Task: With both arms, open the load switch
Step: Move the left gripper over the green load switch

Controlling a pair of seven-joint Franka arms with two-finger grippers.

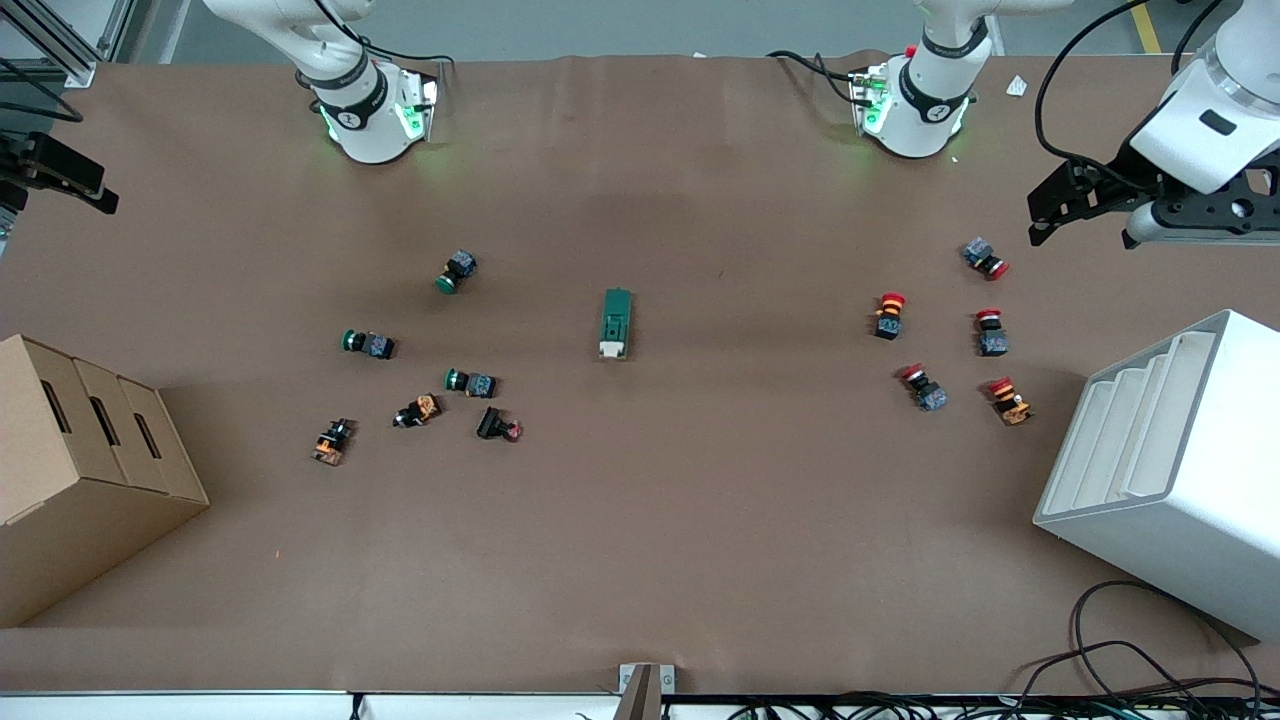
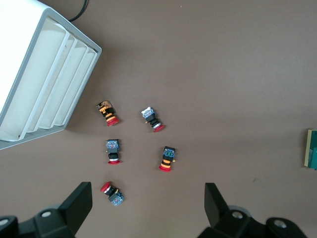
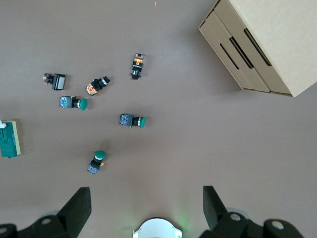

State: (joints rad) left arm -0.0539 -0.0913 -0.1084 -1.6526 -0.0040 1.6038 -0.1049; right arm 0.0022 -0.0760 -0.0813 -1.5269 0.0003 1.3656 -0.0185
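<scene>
Both sets of jaws are wide apart and hold nothing. The left gripper [image 1: 1075,205] hangs high over the left arm's end of the brown table [image 1: 700,520], above a bunch of small red-capped push-buttons [image 1: 945,345] and near the white ribbed plastic rack [image 1: 1180,470]. The right gripper [image 1: 60,175] hangs over the right arm's end, above the small green and orange push-buttons [image 1: 420,360] and the brown cardboard box [image 1: 80,470].

The small dark-green load switch block [image 1: 617,322] lies flat in the middle of the table, all by itself. It is between the two bunches of buttons and well apart from both grippers. Its long side runs from the robots' bases toward the front camera, and its white toggle piece [image 1: 611,349] is at the end nearer to that camera.

Neither arm looks much closer to it than the other. I think each arm must swing in toward the middle, one from each end, so they meet the switch at its two long sides.
</scene>
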